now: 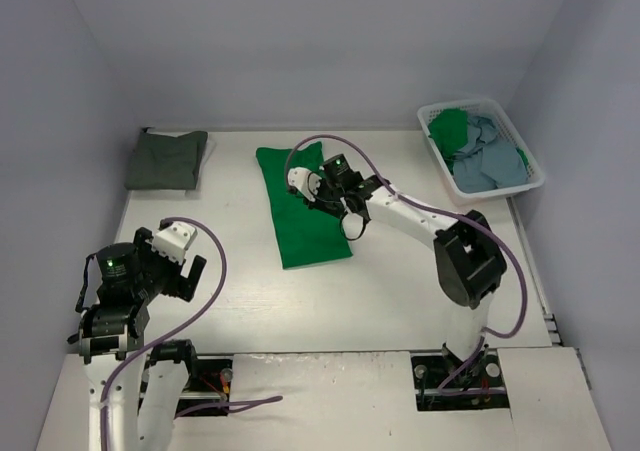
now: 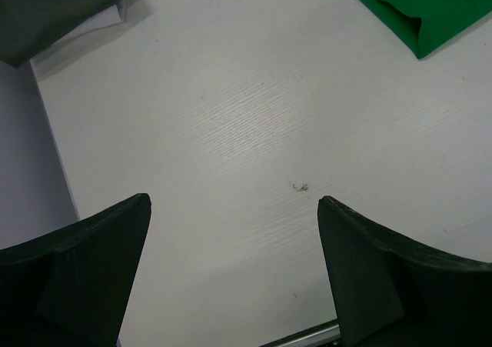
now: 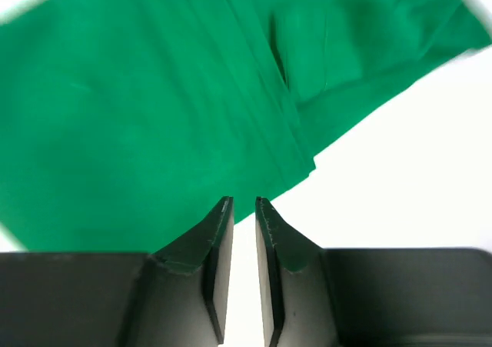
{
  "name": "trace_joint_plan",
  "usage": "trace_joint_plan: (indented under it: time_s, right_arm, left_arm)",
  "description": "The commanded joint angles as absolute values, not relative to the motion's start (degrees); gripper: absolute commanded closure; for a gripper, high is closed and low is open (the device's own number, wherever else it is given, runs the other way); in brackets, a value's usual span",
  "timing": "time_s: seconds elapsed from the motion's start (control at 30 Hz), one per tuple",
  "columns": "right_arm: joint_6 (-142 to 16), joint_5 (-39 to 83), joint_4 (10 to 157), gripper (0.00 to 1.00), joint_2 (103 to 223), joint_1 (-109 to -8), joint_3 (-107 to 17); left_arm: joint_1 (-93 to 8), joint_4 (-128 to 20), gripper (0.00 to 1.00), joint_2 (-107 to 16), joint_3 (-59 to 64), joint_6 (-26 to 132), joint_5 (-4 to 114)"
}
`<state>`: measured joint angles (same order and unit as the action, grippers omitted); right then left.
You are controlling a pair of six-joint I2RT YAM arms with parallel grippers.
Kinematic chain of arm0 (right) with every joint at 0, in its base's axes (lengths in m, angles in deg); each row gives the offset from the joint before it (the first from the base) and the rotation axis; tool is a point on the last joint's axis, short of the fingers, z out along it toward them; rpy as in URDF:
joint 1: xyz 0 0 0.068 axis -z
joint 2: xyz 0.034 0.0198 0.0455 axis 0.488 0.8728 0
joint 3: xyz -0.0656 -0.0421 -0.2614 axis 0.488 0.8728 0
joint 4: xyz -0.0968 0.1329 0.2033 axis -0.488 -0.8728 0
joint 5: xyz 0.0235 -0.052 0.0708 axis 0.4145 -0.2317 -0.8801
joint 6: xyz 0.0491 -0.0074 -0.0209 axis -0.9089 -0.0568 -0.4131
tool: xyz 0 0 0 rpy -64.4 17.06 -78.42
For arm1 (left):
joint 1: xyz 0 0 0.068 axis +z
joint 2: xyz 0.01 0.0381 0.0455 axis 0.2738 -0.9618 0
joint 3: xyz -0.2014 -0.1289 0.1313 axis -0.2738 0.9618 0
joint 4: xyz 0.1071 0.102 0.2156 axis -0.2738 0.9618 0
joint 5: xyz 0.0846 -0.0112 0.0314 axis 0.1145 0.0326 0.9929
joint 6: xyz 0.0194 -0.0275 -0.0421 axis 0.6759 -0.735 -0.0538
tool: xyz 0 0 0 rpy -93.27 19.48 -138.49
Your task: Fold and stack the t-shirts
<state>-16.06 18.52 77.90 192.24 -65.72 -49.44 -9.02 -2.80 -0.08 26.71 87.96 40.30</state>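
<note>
Done: grey shirt [image 1: 167, 159] folded, left of green shirt [image 1: 300, 206]
Pending: green shirt; shirts [image 1: 488, 163] in basket [image 1: 458, 104]
Left claw [image 2: 234, 205]: wide open
Right claw [image 3: 244, 202]: barely parted, empty

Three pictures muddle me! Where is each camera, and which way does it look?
Top: above and behind the robot, looking down at the table; left arm and right arm show.
Left wrist: on the left arm, facing the table; the open left gripper shows.
Right wrist: on the right arm, facing the green shirt; the right gripper shows.
Shared: all see the green shirt; top and left wrist see the grey shirt.
</note>
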Motion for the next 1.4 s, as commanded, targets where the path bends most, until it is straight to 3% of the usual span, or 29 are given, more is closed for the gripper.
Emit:
trace_joint_plan:
  time_s: [0.0, 0.2, 0.27, 0.37, 0.47, 0.53, 0.67, 1.37]
  right_arm:
    - [-18.6, 19.88, 76.39, 0.84, 183.54, -69.63, -48.3]
    - [-18.86, 19.35, 75.5, 0.67, 181.5, -76.75, -42.06]
    - [-18.86, 19.17, 76.02, 0.66, 182.2, -77.28, -40.75]
    - [-18.87, 19.08, 78.66, 0.68, 183.17, -77.37, -39.69]
    - [-18.78, 18.91, 80.59, 0.88, 185.53, -77.29, -40.82]
    - [-18.43, 18.91, 81.04, 0.94, 186.86, -77.37, -41.79]
    - [-17.81, 18.56, 81.13, 0.99, 188.97, -77.28, -45.04]
    - [-18.51, 13.37, 80.86, 0.99, 198.37, -77.64, -43.72]
  left_arm:
    - [-8.51, -5.94, 0.16, -0.93, 25.85, 87.85, 39.92]
    - [-8.51, -5.67, 0.16, -1.37, 25.68, 87.94, 39.92]
    - [-8.51, -5.5, 0.16, -1.28, 25.59, 87.94, 39.92]
    - [-8.59, -5.5, 0.16, -1.28, 25.68, 87.94, 39.92]
    - [-8.51, -5.5, 0.16, -1.54, 25.59, 87.85, 40.01]
    - [-8.51, -5.5, 0.16, -1.63, 25.68, 87.94, 40.1]
    - [-8.51, -5.5, 0.17, -2.07, 25.68, 87.85, 40.19]
    - [-8.51, -5.67, 0.16, -1.37, 26.12, 87.85, 39.83]
